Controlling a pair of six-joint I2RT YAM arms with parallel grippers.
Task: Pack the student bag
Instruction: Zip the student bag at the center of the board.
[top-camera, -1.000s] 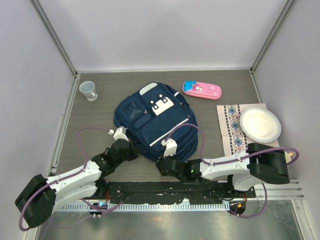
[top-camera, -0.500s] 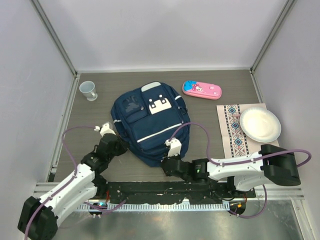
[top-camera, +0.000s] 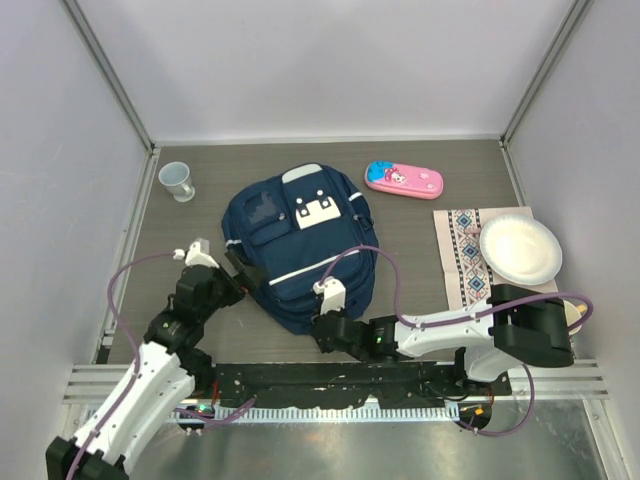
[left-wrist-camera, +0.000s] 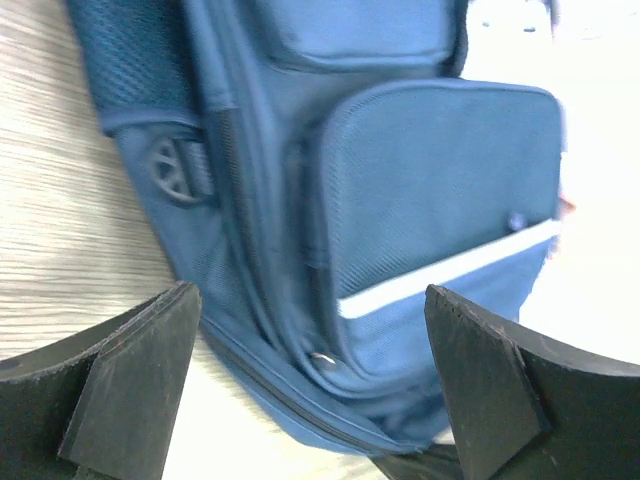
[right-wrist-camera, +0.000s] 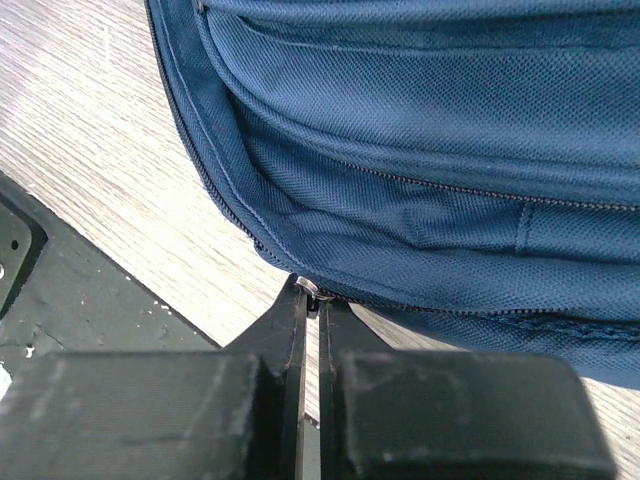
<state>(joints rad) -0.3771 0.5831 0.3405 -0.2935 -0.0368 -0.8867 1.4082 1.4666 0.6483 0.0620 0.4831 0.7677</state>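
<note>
**A:** Progress?

**B:** Early, I'd judge; the student bag (top-camera: 300, 245) lies flat, front up, in the middle of the surface (top-camera: 420, 225); the zip along its near edge looks closed; nothing seen packed yet.

**A:** Jaws, left to right?

**B:** Left jaws spread wide by the bag's left side, grasping nothing; right jaws clenched on the zip pull (right-wrist-camera: 312, 288) at the bag's near edge; opening looks to be the step in hand.

**A:** What's left?

**B:** Unzip, load, probably zip up again; which loose items belong inside, cannot tell.

**A:** Count, left to right?

**B:** One cup (top-camera: 178, 181) far left; one bag; one pink pencil case (top-camera: 403, 179) beyond it to the right; one patterned mat (top-camera: 462, 262) with one paper plate (top-camera: 520, 250) on it.
</note>
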